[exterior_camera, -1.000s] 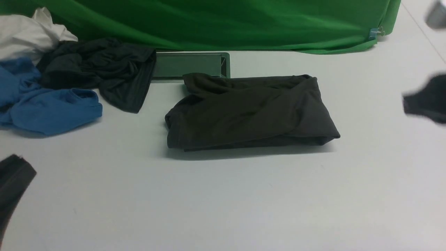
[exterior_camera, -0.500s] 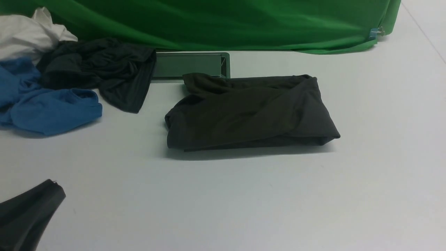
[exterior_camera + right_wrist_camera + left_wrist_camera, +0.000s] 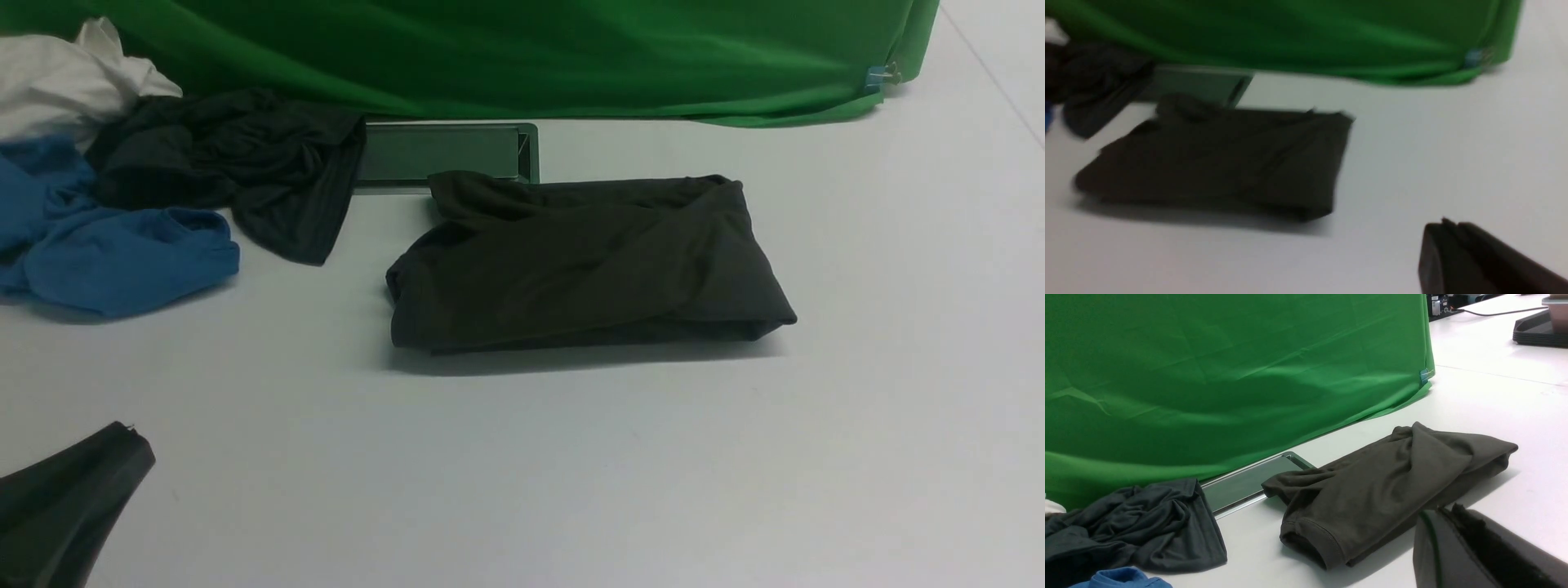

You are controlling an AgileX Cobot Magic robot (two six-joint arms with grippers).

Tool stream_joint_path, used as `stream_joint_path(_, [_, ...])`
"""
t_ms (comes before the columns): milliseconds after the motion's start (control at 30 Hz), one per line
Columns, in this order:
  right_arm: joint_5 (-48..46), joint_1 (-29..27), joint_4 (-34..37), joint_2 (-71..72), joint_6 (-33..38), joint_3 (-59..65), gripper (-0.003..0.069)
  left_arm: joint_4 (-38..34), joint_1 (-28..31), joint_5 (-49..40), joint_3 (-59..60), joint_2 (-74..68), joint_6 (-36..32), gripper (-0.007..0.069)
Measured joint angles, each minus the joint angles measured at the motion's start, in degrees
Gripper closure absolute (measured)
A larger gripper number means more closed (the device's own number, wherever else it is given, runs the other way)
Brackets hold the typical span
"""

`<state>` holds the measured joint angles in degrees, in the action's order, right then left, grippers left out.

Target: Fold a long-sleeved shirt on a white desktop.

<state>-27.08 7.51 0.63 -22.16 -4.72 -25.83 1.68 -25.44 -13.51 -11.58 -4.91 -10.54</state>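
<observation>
The long-sleeved shirt (image 3: 584, 261) lies folded into a compact dark olive-charcoal rectangle in the middle of the white desktop (image 3: 571, 474). It also shows in the left wrist view (image 3: 1388, 490) and, blurred, in the right wrist view (image 3: 1220, 159). My left gripper (image 3: 122, 441) sits low at the near left of the front view, shut and empty, well clear of the shirt; its joined tips (image 3: 1443, 508) show in its wrist view. My right gripper (image 3: 1443, 224) is outside the front view; its wrist view shows it shut and empty, off to the shirt's right.
A green cloth backdrop (image 3: 506, 57) closes off the far side. At the far left lie a blackish garment (image 3: 237, 163), a blue garment (image 3: 114, 245) and a white cloth (image 3: 65, 77). A grey metal cable hatch (image 3: 445, 151) is set into the desktop behind the shirt.
The right gripper has withdrawn out of the front view at the right edge. The left gripper dropped lower and slid slightly inward, then held still. The shirt has not moved.
</observation>
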Motion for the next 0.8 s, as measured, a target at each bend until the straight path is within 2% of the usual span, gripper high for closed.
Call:
stream_joint_path(167, [9.56,-5.23,-0.18,9.48,0.12,14.22,0.0631,0.06,0.0,0.0,0.0,0.0,-0.04,0.0606])
stream_joint_path(333, [11.81,-8.07,-0.18,17.99,0.8,24.67,0.0632,0.11,0.0,0.0,0.0,0.0,-0.04,0.0604])
stream_joint_path(800, [12.53,-9.51,-0.18,22.08,3.02,26.21,0.0631,0.11,0.0,0.0,0.0,0.0,-0.04,0.0603])
